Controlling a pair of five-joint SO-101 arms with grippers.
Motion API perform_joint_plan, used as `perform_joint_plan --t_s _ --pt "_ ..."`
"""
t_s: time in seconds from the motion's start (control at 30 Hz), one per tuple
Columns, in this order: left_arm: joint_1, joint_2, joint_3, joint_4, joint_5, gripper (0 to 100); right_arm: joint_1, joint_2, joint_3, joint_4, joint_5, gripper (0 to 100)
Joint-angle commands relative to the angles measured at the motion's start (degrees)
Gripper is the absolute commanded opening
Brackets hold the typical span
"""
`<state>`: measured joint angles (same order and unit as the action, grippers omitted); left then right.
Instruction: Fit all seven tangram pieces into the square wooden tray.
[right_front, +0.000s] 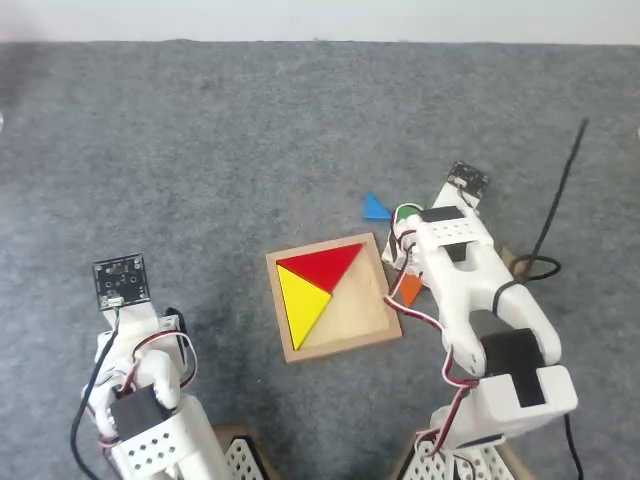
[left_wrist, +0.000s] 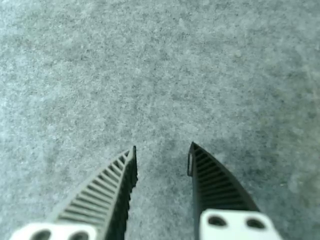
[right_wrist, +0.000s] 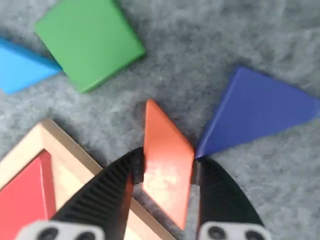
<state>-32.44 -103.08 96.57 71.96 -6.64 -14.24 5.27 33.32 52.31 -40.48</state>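
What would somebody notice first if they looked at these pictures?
Probably the square wooden tray in the middle of the grey table, with a red triangle and a yellow triangle already inside. Right beside it, the right arm's jaws grip an orange piece. A green square, a light blue triangle and a dark blue triangle lie loose nearby.

The left tool (left_wrist: 162, 146), fingers apart, hangs over open grey worktop (right_front: 200, 150) with room on every side. Around the right tool (right_wrist: 168, 159) it is crowded. The orange parallelogram (right_wrist: 161, 127) fills its grip, and the dark blue triangle (right_wrist: 255, 107) touches that piece at a corner. The tray (right_wrist: 70, 145) rim lies just beside, with the green square (right_wrist: 90, 42) and light blue triangle (right_wrist: 20, 67) near. Inside the tray, the red triangle (right_front: 325, 265) and yellow triangle (right_front: 300, 305) block the far and left parts.
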Motion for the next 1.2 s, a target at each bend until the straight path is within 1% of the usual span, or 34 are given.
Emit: perform_joint_plan --t_s 0.0,0.1,0.17,0.23,0.33,0.4,0.5,0.57,0.67,0.8,0.93,1.03,1.1,1.17 --pt "-0.2 -1.1 -0.2 0.3 0.4 17 -1.6 -0.4 -0.7 -0.1 2.1 7.2" --pt "-0.2 -1.1 -0.2 0.3 0.4 17 -0.9 -0.6 -1.1 0.0 2.4 6.9" --pt "-0.2 -1.1 -0.2 0.3 0.4 17 1.2 -0.6 -2.6 0.5 5.5 6.9" --pt "-0.2 -1.1 -0.2 0.3 0.4 17 3.6 -0.6 -4.9 2.2 10.6 6.9" --pt "-0.2 -1.1 -0.2 0.3 0.4 17 6.0 -0.7 -9.5 7.7 21.8 6.9" --pt "-0.2 -1.1 -0.2 0.3 0.4 17 6.0 -0.7 -12.7 11.9 26.5 6.9" --pt "-0.2 -1.1 -0.2 0.3 0.4 17 4.2 -0.7 -17.2 17.9 29.1 6.9" --pt "-0.2 -1.1 -0.2 0.3 0.4 17 1.5 -0.7 -19.0 20.8 30.7 6.9" --pt "-0.2 -1.1 -0.2 0.3 0.4 17 -4.0 -0.7 -19.2 23.6 30.7 6.8" --pt "-0.2 -1.1 -0.2 0.3 0.4 17 -11.7 -0.7 -18.2 23.4 29.5 5.5" --pt "-0.2 -1.1 -0.2 0.3 0.4 17 -17.2 -0.6 -15.2 20.3 24.0 5.6" --pt "-0.2 -1.1 -0.2 0.3 0.4 17 -18.9 0.1 -14.4 17.2 21.3 6.5" --pt "-0.2 -1.1 -0.2 0.3 0.4 17 -18.9 0.4 -14.8 16.9 18.5 7.2" --pt "-0.2 -1.1 -0.2 0.3 0.4 17 -18.9 0.9 -14.8 16.9 17.3 8.1"
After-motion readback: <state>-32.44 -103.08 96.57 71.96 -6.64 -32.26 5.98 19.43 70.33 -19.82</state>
